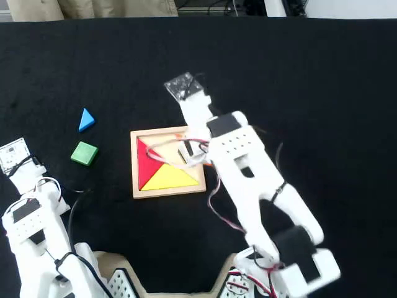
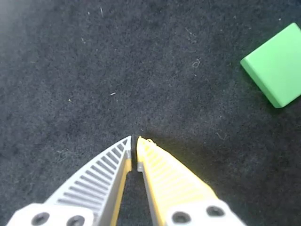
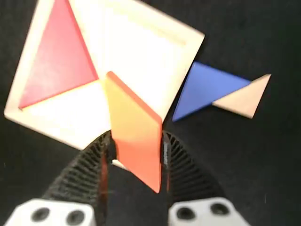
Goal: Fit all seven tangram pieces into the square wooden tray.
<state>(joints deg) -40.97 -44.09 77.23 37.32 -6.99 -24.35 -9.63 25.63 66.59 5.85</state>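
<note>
**While the orange piece hangs over the tray**

As the right gripper [image 3: 135,141] is clamped on the orange piece [image 3: 131,106], holding it across its width and tilted above the square wooden tray [image 1: 167,193], the piece looks to be a thin, stiff, light slab with smooth painted faces; held by narrow edges, it could pivot or slip, so a hold near its middle seems safest. The red triangle [image 1: 147,162] and yellow triangle [image 1: 169,179] lie flat in the tray, touching along one side; the remaining floor is bare, bounded by the raised rim, so I judge the piece must go down level or a corner will catch. Just outside the rim a larger blue triangle [image 3: 204,89] touches a tan triangle [image 3: 244,98]; these crowd that side. The green square [image 1: 84,153] and small blue triangle [image 1: 86,120] sit apart from the tray on open black cloth [image 1: 310,74]; the left gripper [image 2: 135,141] rests near the square, fingers pressed together on nothing.
</note>
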